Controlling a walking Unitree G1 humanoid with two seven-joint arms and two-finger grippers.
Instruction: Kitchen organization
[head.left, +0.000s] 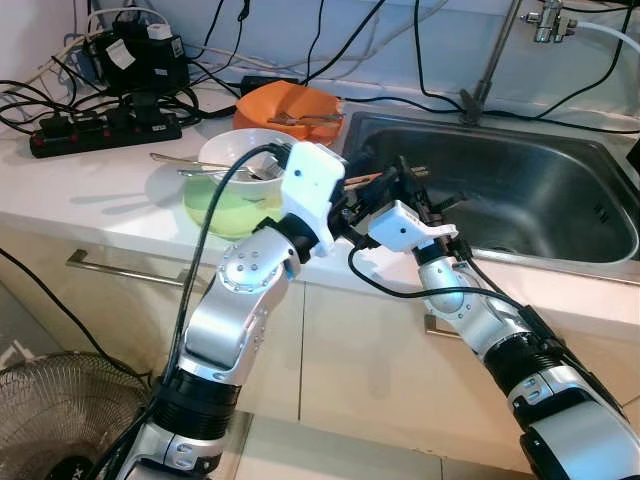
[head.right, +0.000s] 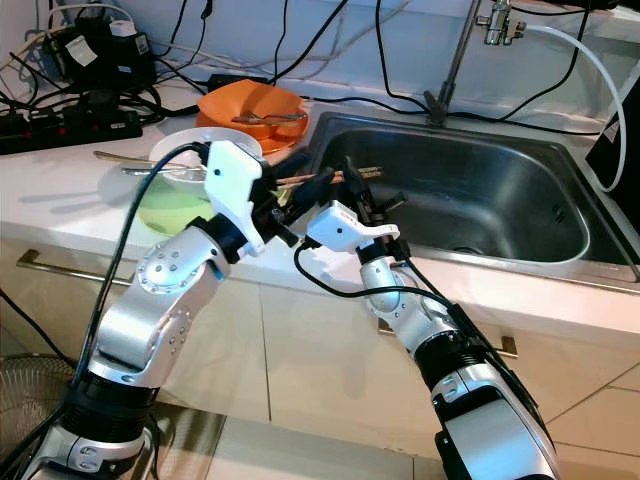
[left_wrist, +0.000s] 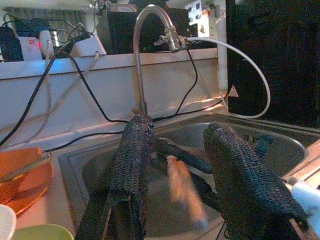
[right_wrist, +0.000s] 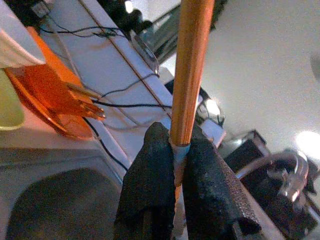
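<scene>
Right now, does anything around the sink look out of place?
Yes. A power strip and tangled cables lie on the counter near the sink. Utensils sit loose in the green bowl and orange bowl.

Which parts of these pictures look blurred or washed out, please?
Left wrist view: the wooden stick between the open fingers is blurred. Right wrist view: bright glare at upper right; the faucet is soft. Eye views: sharp, with glare in the sink.

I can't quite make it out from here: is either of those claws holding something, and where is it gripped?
The right gripper pinches a thin wooden stick at a taped spot on its shaft, over the sink edge. The left gripper is open, the stick between its fingers.
</scene>
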